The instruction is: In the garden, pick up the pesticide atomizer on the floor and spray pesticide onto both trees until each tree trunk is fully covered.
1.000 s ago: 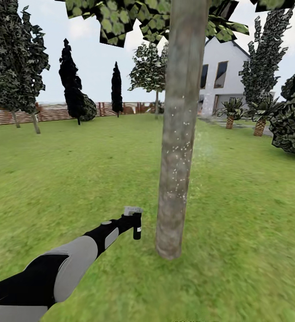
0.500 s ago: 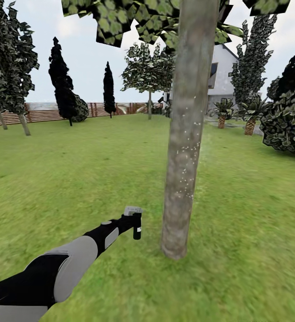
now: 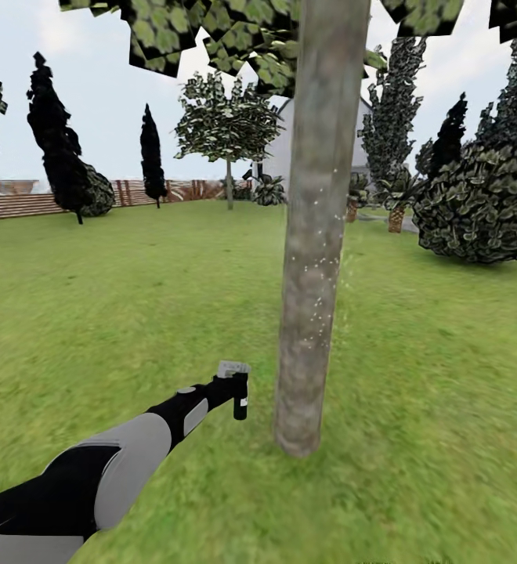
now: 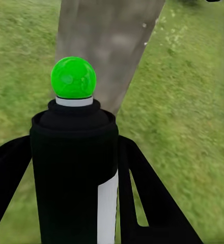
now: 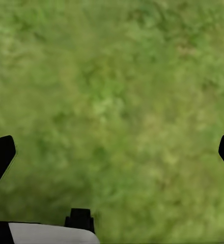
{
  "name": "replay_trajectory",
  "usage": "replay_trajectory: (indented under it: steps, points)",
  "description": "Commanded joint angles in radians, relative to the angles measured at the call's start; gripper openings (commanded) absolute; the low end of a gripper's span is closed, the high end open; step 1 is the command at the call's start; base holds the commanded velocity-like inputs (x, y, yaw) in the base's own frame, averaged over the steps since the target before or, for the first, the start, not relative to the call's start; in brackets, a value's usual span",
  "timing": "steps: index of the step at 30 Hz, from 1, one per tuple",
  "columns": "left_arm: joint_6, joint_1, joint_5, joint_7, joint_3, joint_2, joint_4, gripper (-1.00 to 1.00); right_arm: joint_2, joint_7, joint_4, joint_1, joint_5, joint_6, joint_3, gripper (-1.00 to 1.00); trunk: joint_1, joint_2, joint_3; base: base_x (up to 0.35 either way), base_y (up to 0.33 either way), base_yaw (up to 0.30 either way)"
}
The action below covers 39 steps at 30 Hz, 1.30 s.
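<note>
In the head view my left gripper (image 3: 240, 389) is shut on the pesticide atomizer (image 3: 240, 405), held just left of the near tree trunk (image 3: 315, 235) and a little above its base. White specks dot that grey-brown trunk. The left wrist view shows the atomizer (image 4: 74, 168) up close, black with a white label strip and a green spot on top, between the black fingers (image 4: 142, 193), facing the trunk (image 4: 109, 40). A second broad-canopied tree (image 3: 229, 129) stands far back on the lawn. My right gripper (image 5: 114, 152) is open over bare grass.
A brown slat fence (image 3: 23, 205) bounds the lawn at the far left, with dark cypress-like trees (image 3: 59, 157) before it. A large dark shrub (image 3: 482, 207) and short palms (image 3: 397, 211) stand at the right. A white house (image 3: 278, 153) shows behind the trunk.
The whole head view has shifted: background trees, fence and house slid left, so the camera has turned or moved. My left arm and the atomizer keep their place in the picture.
</note>
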Motion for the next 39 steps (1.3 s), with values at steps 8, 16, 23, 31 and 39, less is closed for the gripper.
replay_trajectory:
  steps: [8,16,23,31,39]
  points:
    - [0.001,0.000,0.000,0.000,0.001,0.000,0.000,-1.00,0.000,0.000,0.000,0.000,0.000,0.000,0.000,1.00,0.000,0.000,0.000,0.109,0.330,-0.293]
    - [0.001,0.000,0.000,0.000,0.001,0.000,0.000,-1.00,0.000,0.000,0.000,0.000,0.000,0.000,0.000,1.00,0.000,0.000,0.000,0.103,0.332,-0.229]
    - [-0.003,0.000,0.000,0.000,0.000,0.000,0.000,-1.00,0.000,0.000,0.000,0.000,0.000,0.000,0.000,1.00,0.000,0.000,0.000,0.059,0.180,-0.157]
    - [-0.003,0.000,0.000,0.000,-0.001,-0.004,0.000,-1.00,0.000,0.000,0.000,0.000,0.000,0.000,0.000,1.00,0.000,0.000,0.003,0.001,0.003,-0.269]
    - [-0.003,0.000,0.000,0.000,-0.001,-0.005,0.000,-1.00,0.000,0.000,0.000,0.000,0.000,0.000,0.000,1.00,0.000,0.000,0.004,0.000,0.229,-0.100]
